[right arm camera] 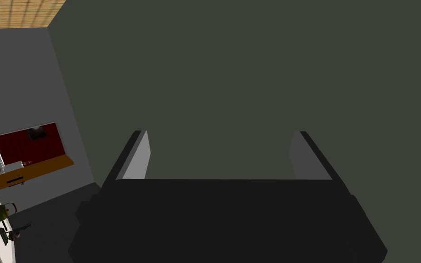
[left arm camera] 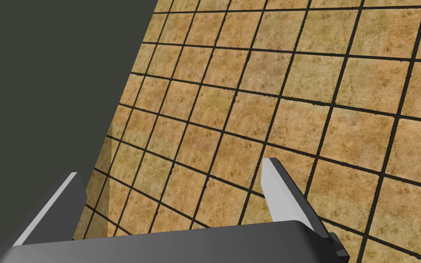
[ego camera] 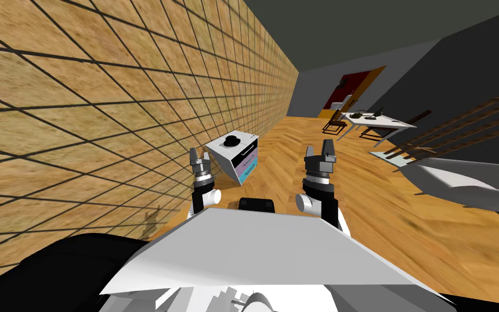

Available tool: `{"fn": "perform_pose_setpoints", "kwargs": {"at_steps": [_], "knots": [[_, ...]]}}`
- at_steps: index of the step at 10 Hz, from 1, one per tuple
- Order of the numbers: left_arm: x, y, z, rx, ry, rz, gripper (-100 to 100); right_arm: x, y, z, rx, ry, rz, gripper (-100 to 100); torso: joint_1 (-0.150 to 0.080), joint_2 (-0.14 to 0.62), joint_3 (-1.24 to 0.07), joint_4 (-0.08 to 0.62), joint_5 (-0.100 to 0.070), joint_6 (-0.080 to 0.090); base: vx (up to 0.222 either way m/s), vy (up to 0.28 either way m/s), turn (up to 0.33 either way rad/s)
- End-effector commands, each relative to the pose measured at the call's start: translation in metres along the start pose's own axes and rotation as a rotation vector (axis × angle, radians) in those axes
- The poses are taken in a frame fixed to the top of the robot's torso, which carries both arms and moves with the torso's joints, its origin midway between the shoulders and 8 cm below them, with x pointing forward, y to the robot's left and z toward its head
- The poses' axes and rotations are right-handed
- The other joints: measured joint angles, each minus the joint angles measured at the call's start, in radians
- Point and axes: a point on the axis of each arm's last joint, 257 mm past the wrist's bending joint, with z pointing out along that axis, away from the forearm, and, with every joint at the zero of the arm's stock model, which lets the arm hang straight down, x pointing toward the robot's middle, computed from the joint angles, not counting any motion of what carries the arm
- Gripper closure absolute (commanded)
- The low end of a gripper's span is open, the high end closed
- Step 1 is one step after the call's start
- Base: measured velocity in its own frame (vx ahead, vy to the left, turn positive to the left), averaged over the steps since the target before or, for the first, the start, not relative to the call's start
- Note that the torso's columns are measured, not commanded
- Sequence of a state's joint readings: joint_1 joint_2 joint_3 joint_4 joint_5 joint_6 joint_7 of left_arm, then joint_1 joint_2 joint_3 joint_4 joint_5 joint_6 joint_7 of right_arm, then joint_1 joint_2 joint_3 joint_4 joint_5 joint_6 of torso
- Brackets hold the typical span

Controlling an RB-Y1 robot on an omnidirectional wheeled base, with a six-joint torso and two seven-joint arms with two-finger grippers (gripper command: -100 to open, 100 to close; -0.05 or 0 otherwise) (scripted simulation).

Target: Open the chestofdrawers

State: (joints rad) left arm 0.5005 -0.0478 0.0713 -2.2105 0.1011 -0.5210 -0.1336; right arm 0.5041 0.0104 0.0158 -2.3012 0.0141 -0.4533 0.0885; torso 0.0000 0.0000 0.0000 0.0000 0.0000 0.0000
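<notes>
A small white chest of drawers (ego camera: 234,156) stands against the tiled wall ahead of me, with a black hat (ego camera: 231,141) on top. Its front shows a black drawer, a lilac one and a teal one, all flush. My left gripper (ego camera: 199,158) is raised just left of the chest and well short of it; its fingers (left arm camera: 278,191) stand open with nothing between them. My right gripper (ego camera: 320,153) is raised to the right of the chest, and its fingers (right arm camera: 137,157) also stand open and empty.
The brown tiled wall (ego camera: 107,108) runs close along my left. Wooden floor (ego camera: 286,151) lies between me and the chest. A white table (ego camera: 379,122) with chairs stands far right, a white rounded piece of furniture (ego camera: 459,184) nearer on the right.
</notes>
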Motion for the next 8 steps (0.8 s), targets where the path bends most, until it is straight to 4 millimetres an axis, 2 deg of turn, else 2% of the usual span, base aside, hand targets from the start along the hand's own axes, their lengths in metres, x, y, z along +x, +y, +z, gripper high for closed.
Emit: {"fn": "perform_pose_setpoints", "kwargs": {"at_steps": [1, 8], "knots": [[0.0000, 0.0000, 0.0000, 0.000, 0.000, 0.000, 0, 0.0000, 0.0000, 0.0000, 0.000, 0.000, 0.000, 0, 0.000, 0.040, -0.082, 0.041, 0.000, 0.000, 0.000, 0.000, 0.000], [0.0000, -0.0002, 0.0001, 0.000, 0.000, 0.000, 0, 0.0000, 0.0002, 0.0000, 0.000, 0.000, 0.000, 0, 0.000, 0.544, -1.087, 0.544, 0.000, 0.000, 0.000, 0.000, 0.000]]}}
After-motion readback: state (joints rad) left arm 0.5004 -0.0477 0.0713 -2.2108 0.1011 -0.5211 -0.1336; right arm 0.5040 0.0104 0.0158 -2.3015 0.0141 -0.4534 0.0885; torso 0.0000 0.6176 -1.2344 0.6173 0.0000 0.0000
